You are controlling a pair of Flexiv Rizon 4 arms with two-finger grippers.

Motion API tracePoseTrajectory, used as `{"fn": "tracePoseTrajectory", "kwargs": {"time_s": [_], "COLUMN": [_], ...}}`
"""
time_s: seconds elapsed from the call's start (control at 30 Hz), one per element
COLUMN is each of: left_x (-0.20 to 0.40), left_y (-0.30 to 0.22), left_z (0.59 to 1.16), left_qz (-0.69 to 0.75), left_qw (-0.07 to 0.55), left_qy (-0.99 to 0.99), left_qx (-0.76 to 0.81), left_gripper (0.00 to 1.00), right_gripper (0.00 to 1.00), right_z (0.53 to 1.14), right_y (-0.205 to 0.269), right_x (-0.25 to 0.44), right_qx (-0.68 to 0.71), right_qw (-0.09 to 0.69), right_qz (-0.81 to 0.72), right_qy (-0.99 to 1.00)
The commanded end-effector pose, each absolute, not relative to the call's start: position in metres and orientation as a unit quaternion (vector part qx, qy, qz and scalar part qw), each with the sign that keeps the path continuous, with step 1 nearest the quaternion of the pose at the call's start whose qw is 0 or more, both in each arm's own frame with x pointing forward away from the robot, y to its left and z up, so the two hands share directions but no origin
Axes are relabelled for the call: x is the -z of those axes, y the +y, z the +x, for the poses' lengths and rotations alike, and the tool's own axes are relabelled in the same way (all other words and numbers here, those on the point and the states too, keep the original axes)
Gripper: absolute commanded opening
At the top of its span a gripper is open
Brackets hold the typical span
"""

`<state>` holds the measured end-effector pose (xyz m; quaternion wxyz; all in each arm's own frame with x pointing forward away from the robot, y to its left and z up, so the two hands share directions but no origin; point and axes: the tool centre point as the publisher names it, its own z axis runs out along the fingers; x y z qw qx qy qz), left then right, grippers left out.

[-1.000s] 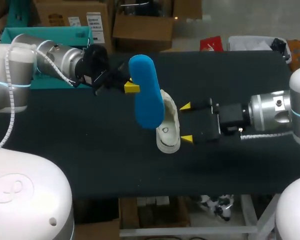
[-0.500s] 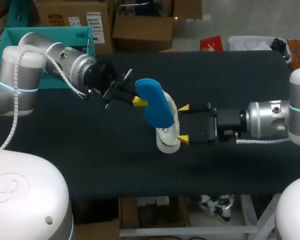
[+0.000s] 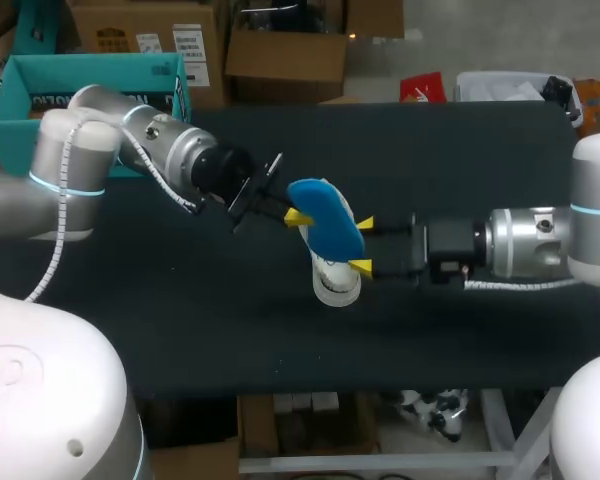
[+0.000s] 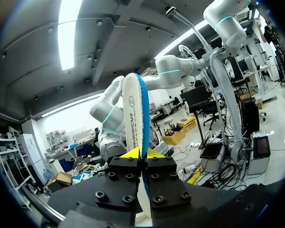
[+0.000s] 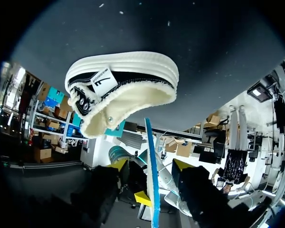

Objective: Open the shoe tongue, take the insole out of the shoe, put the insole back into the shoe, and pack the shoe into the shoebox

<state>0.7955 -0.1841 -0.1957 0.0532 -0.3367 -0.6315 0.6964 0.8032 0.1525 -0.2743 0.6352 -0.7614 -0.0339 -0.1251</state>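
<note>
Two tools meet over the middle of the counter [image 3: 230, 320], and the blue insole [image 3: 327, 218] hangs between them. The left tool [image 4: 141, 153] is pressed together on the insole, pinching it edge-on near one end, so most of its length stands free beyond the yellow tips. The right tool [image 3: 363, 244] is spread, with a fingertip on either side of the insole's thin edge, and I cannot see it touching anything. The shoe [image 3: 336, 280] lies on the counter just under the insole, its fleece-lined opening facing up.

I judge the insole to be light, thin foam that bends easily. Pinched this close to one end, its free end will likely flop or buckle if pushed against the lining. A hold nearer its middle, or guiding the free end in first, would serve better. The shoe looks light too, with a stiff white rubber sole and a soft black upper. It may slide on the dark cloth when pushed, so the right tool should brace the heel or clamp the sole wall.

Plenty of bare counter lies to the near side and to the left. The teal shoebox [image 3: 90, 62] sits at the far left, behind the left arm, well apart from the shoe. Carrying the shoe there means crossing that arm's space.
</note>
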Motion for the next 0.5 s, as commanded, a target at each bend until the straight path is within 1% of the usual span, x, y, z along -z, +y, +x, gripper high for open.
{"fn": "tracePoseTrajectory", "kwargs": {"time_s": [0.03, 0.13, 0.17, 0.2, 0.37, 0.43, 0.47, 0.5], "left_x": [0.200, 0.201, 0.202, 0.202, 0.204, 0.204, 0.205, 0.206], "left_y": [-0.189, -0.190, -0.191, -0.191, -0.188, -0.185, -0.182, -0.180], "left_z": [0.799, 0.799, 0.800, 0.800, 0.802, 0.805, 0.806, 0.807], "left_qz": [-0.338, -0.337, -0.337, -0.337, -0.336, -0.336, -0.338, -0.340], "left_qw": [0.056, 0.055, 0.056, 0.057, 0.087, 0.101, 0.110, 0.120], "left_qy": [-0.630, -0.632, -0.632, -0.633, -0.638, -0.638, -0.639, -0.638], "left_qx": [-0.697, -0.696, -0.696, -0.695, -0.687, -0.685, -0.682, -0.680], "left_gripper": [0.00, 0.00, 0.00, 0.00, 0.00, 0.71, 1.00, 1.00], "right_gripper": [0.38, 0.27, 0.12, 0.00, 0.00, 0.00, 0.00, 0.00], "right_z": [0.804, 0.806, 0.806, 0.807, 0.809, 0.810, 0.810, 0.809], "right_y": [0.151, 0.150, 0.150, 0.150, 0.147, 0.145, 0.144, 0.143], "right_x": [0.277, 0.278, 0.279, 0.279, 0.281, 0.283, 0.284, 0.285], "right_qx": [0.126, 0.126, 0.126, 0.125, 0.120, 0.113, 0.111, 0.109], "right_qw": [0.640, 0.641, 0.642, 0.642, 0.646, 0.651, 0.654, 0.655], "right_qz": [-0.757, -0.756, -0.756, -0.756, -0.752, -0.749, -0.746, -0.745], "right_qy": [-0.034, -0.034, -0.033, -0.033, -0.044, -0.055, -0.059, -0.064]}}
